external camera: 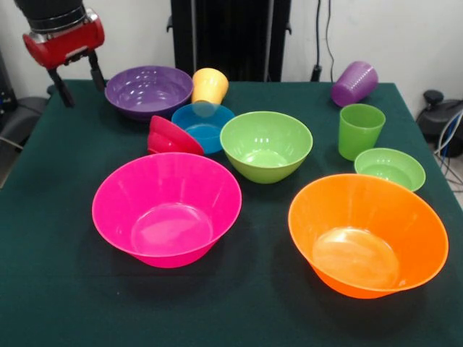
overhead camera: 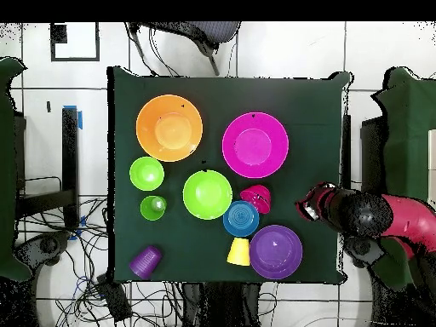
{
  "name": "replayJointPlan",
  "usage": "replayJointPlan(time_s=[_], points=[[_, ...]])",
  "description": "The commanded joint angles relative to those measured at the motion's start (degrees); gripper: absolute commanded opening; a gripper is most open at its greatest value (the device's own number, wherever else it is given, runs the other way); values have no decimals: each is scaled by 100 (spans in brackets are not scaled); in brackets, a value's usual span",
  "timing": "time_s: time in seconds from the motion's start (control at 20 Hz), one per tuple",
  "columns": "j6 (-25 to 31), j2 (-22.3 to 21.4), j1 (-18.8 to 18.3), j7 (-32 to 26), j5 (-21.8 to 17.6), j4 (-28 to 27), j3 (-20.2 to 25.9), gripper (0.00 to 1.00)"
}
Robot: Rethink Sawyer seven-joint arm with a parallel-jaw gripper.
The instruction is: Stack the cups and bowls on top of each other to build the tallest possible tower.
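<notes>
While hanging above the table (external camera: 58, 289) off the corner by the pedestal, well clear of every bowl: gripper (external camera: 78, 79), two black fingers (external camera: 62, 88) apart, clamped on nothing. Nearest to it, the medium purple bowl (external camera: 148, 90), upright, close to the pedestal-side edge.

No tower to report; nothing nested, every piece single.

- Near the edge away from the pedestal: large pink bowl (external camera: 166, 210) and large orange bowl (external camera: 367, 235), side by side, both mouth up.
- At the table's middle: medium green bowl (external camera: 266, 144), mouth up.
- Just beside it: small blue bowl (external camera: 202, 124), upright. Leaning on the blue bowl: small red bowl (external camera: 172, 136), tipped on its edge, outside turned toward the pink bowl.
- Between blue bowl and purple bowl: yellow-orange cup (external camera: 210, 85), on its side, long axis across the table, narrow base at the blue bowl's rim, wide mouth toward the pedestal-side edge.
- Toward the side edge farthest from the gripper: green cup (external camera: 359, 130), standing, mouth up, long axis vertical; just beside it the small light green bowl (external camera: 391, 168), upright.
- By the other pedestal-side corner: translucent purple cup (external camera: 354, 83), toppled, long axis slanting against both edges; cannot tell for sure which end is the mouth.
</notes>
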Motion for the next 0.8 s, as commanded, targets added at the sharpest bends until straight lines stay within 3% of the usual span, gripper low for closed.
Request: replayJointPlan(time_s=[0.05, 0.5, 0.8], points=[[482, 475, 101, -3174, -990, 297, 604, 100], [615, 761, 226, -4400, -1276, 433, 821, 100], [436, 634, 542, -4672, -1543, 625, 735, 100]])
